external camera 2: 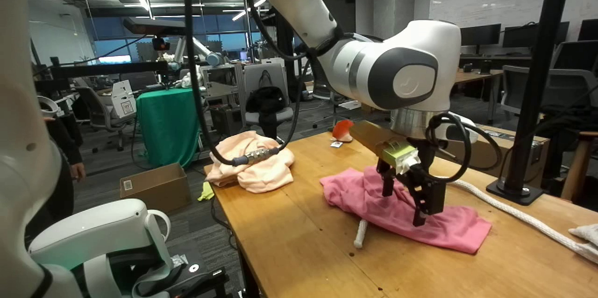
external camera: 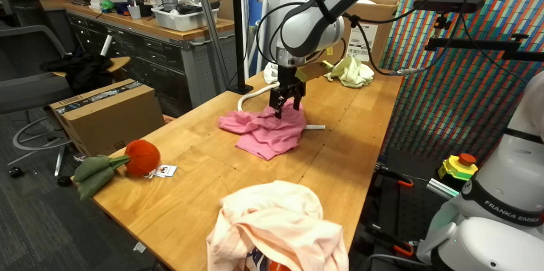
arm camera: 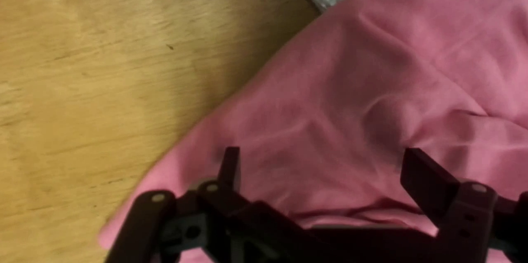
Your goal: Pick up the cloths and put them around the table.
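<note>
On the wooden table (external camera: 340, 135), the magenta-pink cloth (external camera: 267, 131) lies crumpled near the middle. Directly over it my gripper (external camera: 287, 112) points down. Its jaws stand wide apart in the wrist view, with pink fabric (arm camera: 288, 131) spread below and nothing pinched. Whether the fingertips (external camera 2: 419, 219) touch the fabric I cannot tell. A larger pale peach cloth (external camera: 276, 215) is heaped at the near end in an exterior view. Toward the far end sit a pale yellow-green cloth (external camera: 352, 73) and a whitish cloth (external camera: 270, 73), partly hidden by the arm.
A thick white rope (external camera 2: 509, 216) runs under the pink cloth, one end (external camera 2: 360, 232) poking out. The red round toy (external camera: 143, 157) rests at a table corner. A black post (external camera 2: 532, 78) rises at the table's edge. The base of my own arm (external camera: 505, 169) stands alongside. A cardboard box (external camera: 369, 29) is behind.
</note>
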Controlling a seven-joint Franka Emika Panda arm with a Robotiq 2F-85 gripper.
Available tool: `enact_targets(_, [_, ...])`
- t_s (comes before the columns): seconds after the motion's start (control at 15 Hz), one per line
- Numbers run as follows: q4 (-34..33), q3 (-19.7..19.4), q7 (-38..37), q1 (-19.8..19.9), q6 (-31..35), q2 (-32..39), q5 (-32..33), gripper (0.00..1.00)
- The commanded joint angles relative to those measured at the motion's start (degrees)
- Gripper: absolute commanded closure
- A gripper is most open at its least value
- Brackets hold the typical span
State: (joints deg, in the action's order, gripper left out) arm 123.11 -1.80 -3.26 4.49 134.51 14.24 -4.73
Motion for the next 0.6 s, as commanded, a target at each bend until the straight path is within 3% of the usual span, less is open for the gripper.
enact_targets(0.0, [-1.05, -0.96, -1.16, -0.77, 1.1, 2.13, 1.39, 0.0])
enact_targets(0.53, [-1.4, -1.33, -0.95, -0.69, 1.12, 2.74, 1.76, 0.0])
